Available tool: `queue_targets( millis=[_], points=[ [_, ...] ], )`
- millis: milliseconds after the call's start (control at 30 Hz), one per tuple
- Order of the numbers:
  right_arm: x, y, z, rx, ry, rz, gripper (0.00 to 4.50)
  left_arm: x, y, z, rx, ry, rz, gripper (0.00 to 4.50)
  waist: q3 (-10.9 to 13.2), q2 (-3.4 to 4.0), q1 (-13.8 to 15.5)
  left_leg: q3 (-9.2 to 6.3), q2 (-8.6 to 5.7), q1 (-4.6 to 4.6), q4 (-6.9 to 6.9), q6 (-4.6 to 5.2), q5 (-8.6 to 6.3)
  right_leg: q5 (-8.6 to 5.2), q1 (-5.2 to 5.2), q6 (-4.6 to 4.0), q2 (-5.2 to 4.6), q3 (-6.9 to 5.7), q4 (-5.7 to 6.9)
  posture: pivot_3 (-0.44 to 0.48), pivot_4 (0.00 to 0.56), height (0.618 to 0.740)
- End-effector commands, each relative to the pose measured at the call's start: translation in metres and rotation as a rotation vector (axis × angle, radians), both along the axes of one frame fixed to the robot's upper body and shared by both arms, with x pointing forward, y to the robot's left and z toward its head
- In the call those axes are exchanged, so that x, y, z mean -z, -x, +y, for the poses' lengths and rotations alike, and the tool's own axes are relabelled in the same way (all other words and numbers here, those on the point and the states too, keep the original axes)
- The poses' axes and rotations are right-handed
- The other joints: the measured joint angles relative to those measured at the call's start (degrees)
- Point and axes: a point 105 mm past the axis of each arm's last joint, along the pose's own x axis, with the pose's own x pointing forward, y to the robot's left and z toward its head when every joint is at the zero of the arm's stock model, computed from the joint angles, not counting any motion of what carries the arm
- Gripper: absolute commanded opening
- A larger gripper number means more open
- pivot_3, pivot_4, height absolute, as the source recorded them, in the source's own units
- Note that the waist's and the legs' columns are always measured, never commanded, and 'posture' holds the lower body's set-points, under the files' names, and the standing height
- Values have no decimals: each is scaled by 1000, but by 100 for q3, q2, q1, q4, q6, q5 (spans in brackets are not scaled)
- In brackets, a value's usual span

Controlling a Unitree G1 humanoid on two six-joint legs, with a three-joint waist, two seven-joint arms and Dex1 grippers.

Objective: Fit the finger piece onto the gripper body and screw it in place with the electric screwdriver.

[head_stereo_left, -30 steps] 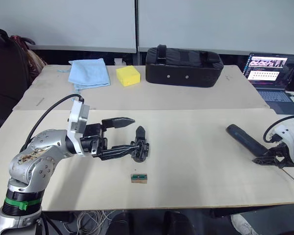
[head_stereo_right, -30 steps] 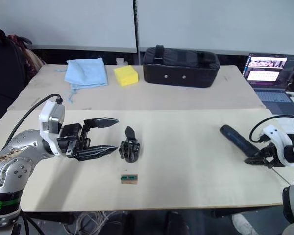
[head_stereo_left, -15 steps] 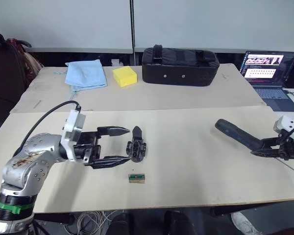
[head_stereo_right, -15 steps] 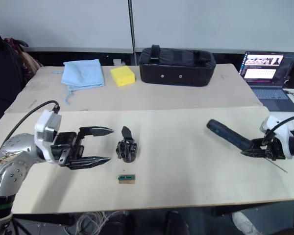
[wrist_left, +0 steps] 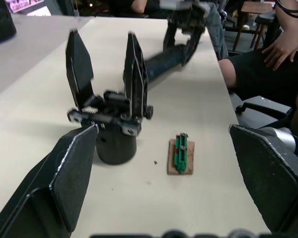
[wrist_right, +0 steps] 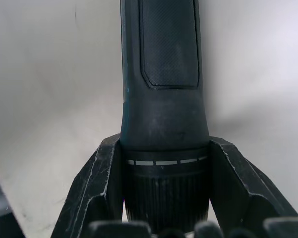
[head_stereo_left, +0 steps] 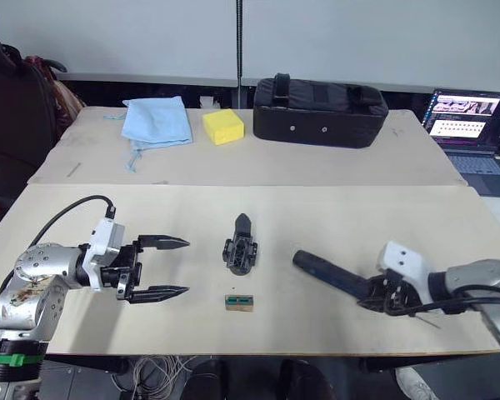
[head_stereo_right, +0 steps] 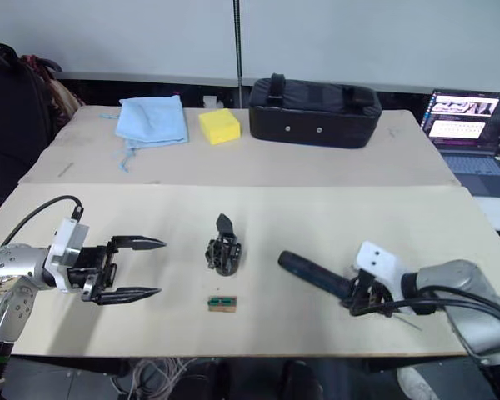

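Note:
The gripper body point(head_stereo_left: 239, 254) stands upright at the table's middle on its round drum point(wrist_left: 115, 144), and two tapered fingers point up from its top. My left gripper point(head_stereo_left: 186, 267) is open a short way to the left of it, touching nothing. The electric screwdriver point(head_stereo_left: 329, 273) lies low over the table to the right of the body, its thick end pointing at it. My right gripper point(head_stereo_left: 383, 293) is shut on the screwdriver point(wrist_right: 164, 99) near its bit end, and the fingers point(wrist_right: 104, 173) press both sides.
A small green-topped block point(head_stereo_left: 238, 302) sits just in front of the gripper body. At the back lie a blue cloth point(head_stereo_left: 156, 121), a yellow sponge point(head_stereo_left: 222, 127) and a black bag point(head_stereo_left: 320, 112). A laptop point(head_stereo_left: 471, 125) stands far right. A person's hand point(wrist_left: 283, 44) rests beyond the table's edge.
My right gripper has carried the screwdriver from the far right in toward the gripper body. My left gripper has drawn back left, away from the body. The camera has also shifted.

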Motion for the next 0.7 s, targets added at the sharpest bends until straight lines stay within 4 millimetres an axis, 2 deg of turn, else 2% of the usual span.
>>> queue_targets(
  millis=[33, 100, 167, 267, 333, 400, 500, 700],
  points=[
    [2, 3, -1, -4, 17, 13, 1916, -4, 2, -1, 4, -14, -39, 4500, -4, -12, 1, 3, 2, 0, 2, 0, 0, 0, 1, 0, 4, -4, 2, 0, 150, 740],
    [3, 5, -1, -7, 15, 33, 1916, -4, 1, 0, -14, -15, -48, 4500, -5, -13, 10, 4, 7, 0, 2, 0, 0, 0, 4, -1, 10, -16, 4, 0, 150, 740],
    [1, 1, -3, -7, 26, 12, 2956, -4, 0, 1, -24, -17, -52, 4500, -5, -14, 21, 2, 8, 0, 2, -1, 1, 0, 3, -2, 10, -17, 7, 0, 150, 740],
    [-6, -3, -3, -24, 37, -14, 3973, -4, 3, 0, -24, -16, -46, 4500, -6, -15, 14, 0, 9, 0, 14, -2, 1, 0, 7, -2, 9, -17, 7, 0, 150, 740],
    [-16, 0, 1, -57, 37, 0, 4463, -2, 5, -2, -16, -16, -37, 4500, -5, -15, 4, -3, 9, 0, 19, -2, 0, 1, 6, -2, 4, -13, 6, 0, 150, 740],
    [-30, 2, 8, -61, 19, 23, 4463, -1, 7, -4, -12, -15, -34, 4500, -5, -15, -14, -6, 8, -1, 20, -2, 0, 1, 5, -1, 3, -10, 5, 0, 150, 740],
    [-43, -1, 10, -36, 90, 31, 4463, 0, 6, -6, -16, -10, -39, 4500, -5, -15, -39, -17, 14, -1, 20, -2, 0, 4, 1, -5, 6, -12, 9, 0, 150, 740],
    [-57, -2, 3, -17, 354, 83, 4463, 6, 12, -15, 39, -31, -40, 4500, -4, -12, -38, -17, 16, -1, 19, -8, -4, 3, -8, -6, 5, -17, 12, 0, 150, 740]
  ],
)
